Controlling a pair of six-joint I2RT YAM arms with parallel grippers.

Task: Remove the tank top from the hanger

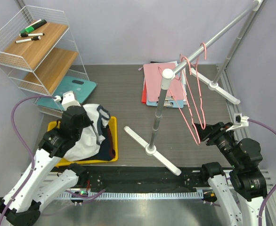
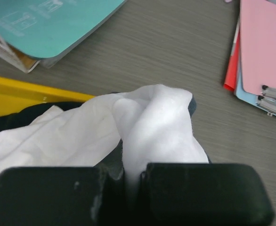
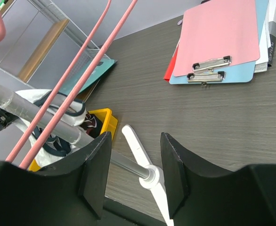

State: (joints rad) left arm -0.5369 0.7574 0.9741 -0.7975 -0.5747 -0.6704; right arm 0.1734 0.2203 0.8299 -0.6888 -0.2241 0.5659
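The white tank top (image 1: 84, 136) with dark trim lies bunched over the yellow bin (image 1: 112, 123), off the hanger. My left gripper (image 1: 87, 117) is shut on a fold of it; in the left wrist view the white cloth (image 2: 157, 122) rises from between the closed jaws of the gripper (image 2: 133, 176). The pink hanger (image 1: 194, 101) hangs bare from the grey rail (image 1: 213, 40). My right gripper (image 1: 201, 134) is open just below the hanger's lower end, touching nothing. In the right wrist view the hanger's wires (image 3: 67, 89) cross the upper left, above the gripper (image 3: 133, 169).
The rack's upright pole (image 1: 159, 113) stands mid-table on white feet (image 1: 150, 148). Pink, blue and red clipboards (image 1: 159, 84) lie behind it. A wire shelf (image 1: 34, 47) with markers is at the back left, with a teal board (image 1: 77, 89) beside it. Dark clothes lie in the bin.
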